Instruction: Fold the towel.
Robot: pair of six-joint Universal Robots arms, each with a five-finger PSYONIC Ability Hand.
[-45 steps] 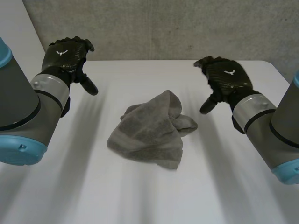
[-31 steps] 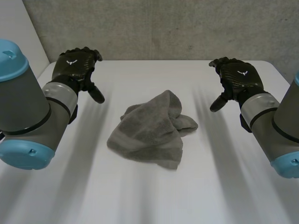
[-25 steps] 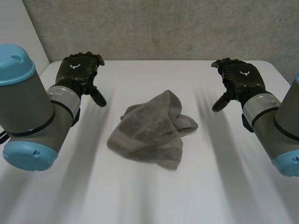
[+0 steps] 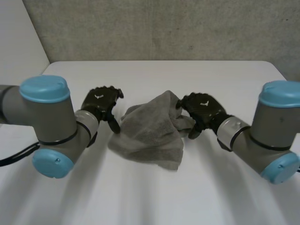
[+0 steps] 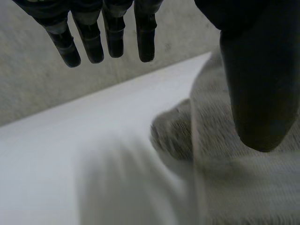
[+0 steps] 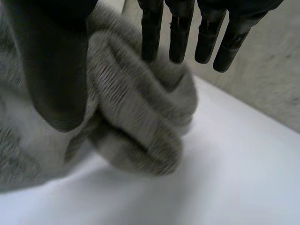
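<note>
The grey towel (image 4: 150, 131) lies crumpled in the middle of the white bench (image 4: 140, 201), between the two hands. Its long axis runs from far to near, leaning a little to the left at the near end. The far end narrows to a rounded hump and the near end spreads wide and flat. The cloth is a thick terry (looped and rough in the wrist views), with a smoother woven band along its near left edge. A rolled fold sticks out to the right from the middle of the heap.

The left hand (image 4: 101, 105) sits just beside the towel's left edge, its fingers (image 5: 112, 37) straight and spread and its thumb hanging apart from them over the cloth. It holds nothing.

The right hand (image 4: 204, 110) is at the towel's right side, by the rolled fold. Its fingers (image 6: 178, 33) are straight above the fold and its thumb is apart from them over the heap. It grips nothing, and whether it touches the cloth cannot be told.
</note>
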